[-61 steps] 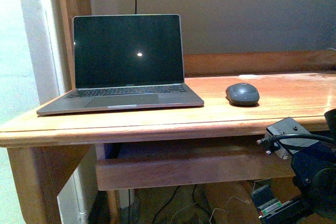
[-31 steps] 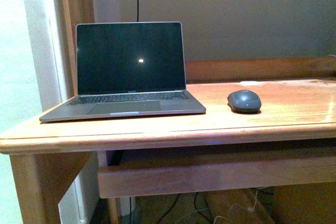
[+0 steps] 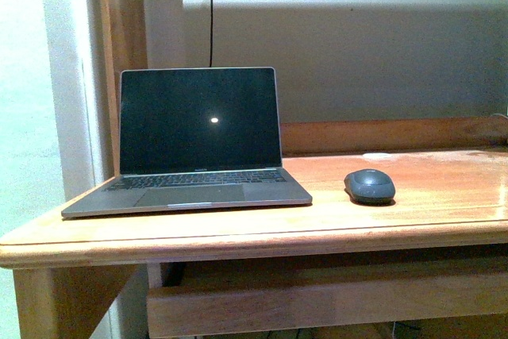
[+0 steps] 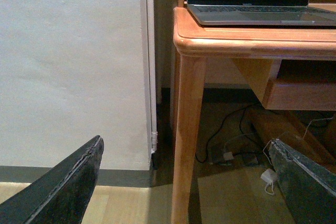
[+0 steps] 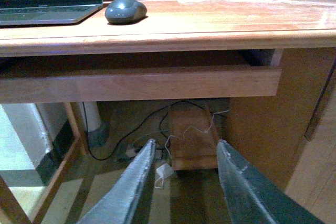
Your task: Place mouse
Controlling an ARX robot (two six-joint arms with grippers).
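Dark grey mouse (image 3: 369, 186) on desk (image 3: 444, 196)

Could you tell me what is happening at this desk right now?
Nothing is being handled at this moment. The mouse sits on the wooden desk just right of the open laptop, whose screen is dark. Both arms are below desk height: the left gripper and right gripper hang open and empty in front of the desk, neither near the mouse.

mouse (image 3: 369, 186) on desk (image 3: 413, 220) | right of laptop (image 3: 194, 144) | apart, not touching
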